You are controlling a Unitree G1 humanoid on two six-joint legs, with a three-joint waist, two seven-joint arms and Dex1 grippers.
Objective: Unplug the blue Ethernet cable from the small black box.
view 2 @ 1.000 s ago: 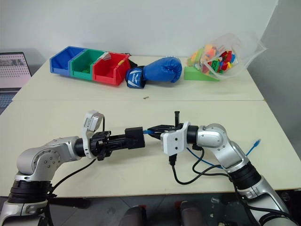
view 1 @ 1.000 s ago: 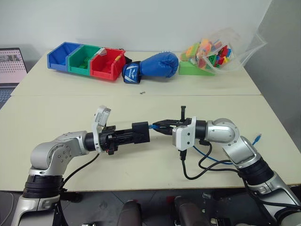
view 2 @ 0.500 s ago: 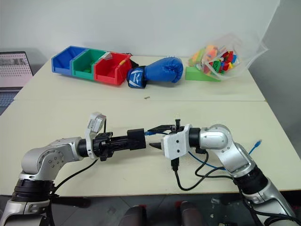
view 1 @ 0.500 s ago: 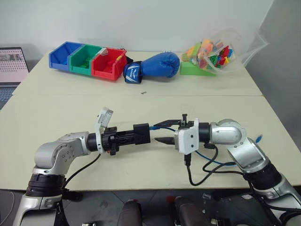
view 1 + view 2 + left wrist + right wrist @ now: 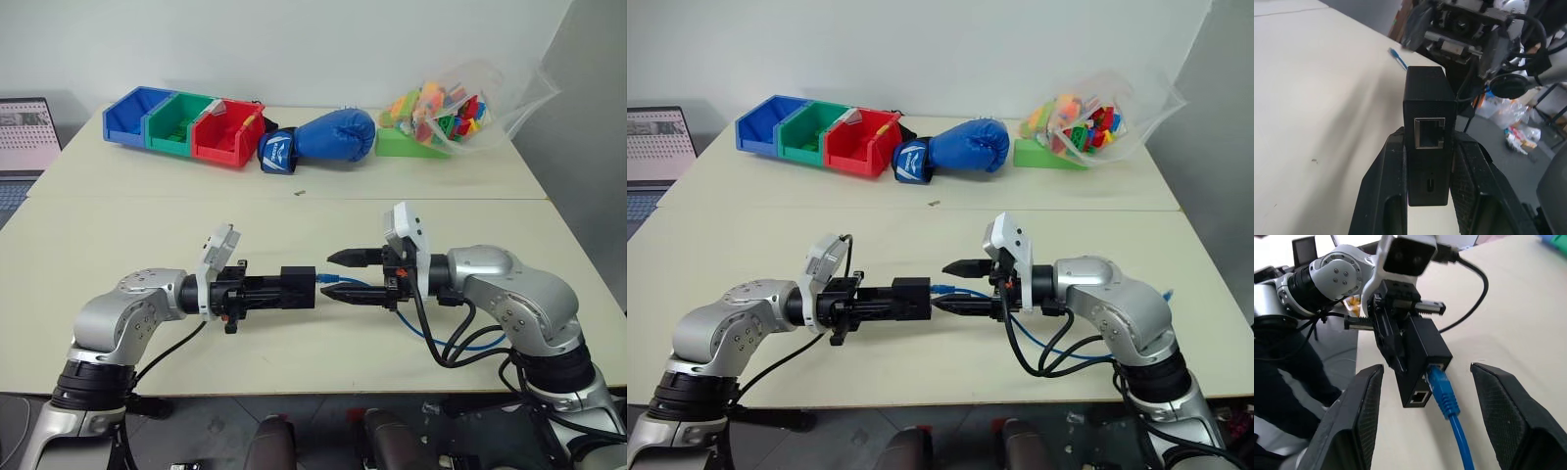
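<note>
the left gripper (image 5: 284,290), its two black fingers clamped flat against the sides of the small matte-black box (image 5: 297,287), holds it above the cream table (image 5: 147,215) with an empty port facing the wrist camera. the thin bright-blue ethernet cable (image 5: 1442,392) is plugged into the box's far face and trails away to loop under the right arm. the right gripper (image 5: 340,275) faces the box, its fingers spread wide to either side of the blue plug, gripping nothing. further back stand blue, green and red plastic bins (image 5: 184,124), a blue boxing glove (image 5: 323,136) and a clear bag of coloured toy bricks (image 5: 457,103).
</note>
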